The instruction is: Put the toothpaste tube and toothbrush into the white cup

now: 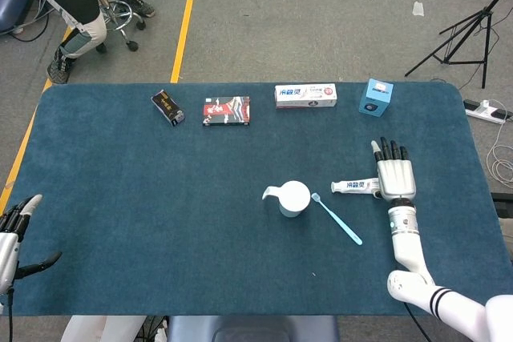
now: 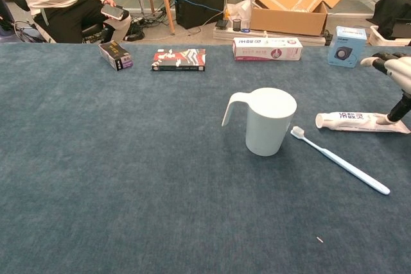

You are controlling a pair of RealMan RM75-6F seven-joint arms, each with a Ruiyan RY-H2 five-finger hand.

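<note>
Right hand: the white robot right hand (image 1: 395, 178) is seen at the right of the head view, fingers extended flat, the pale thumb tip pressed on the tube's far end; nothing is gripped.
Tube: the white printed toothpaste tube (image 1: 357, 187) lies left of that hand, long axis left-right, cap toward the white handled plastic cup (image 1: 293, 198).
Toothbrush: the pale blue toothbrush (image 1: 337, 219) lies diagonally, head just beside the cup.
Left hand: the left hand (image 1: 11, 239) is held open at the lower left edge, well apart; the right is judged nearer.
</note>
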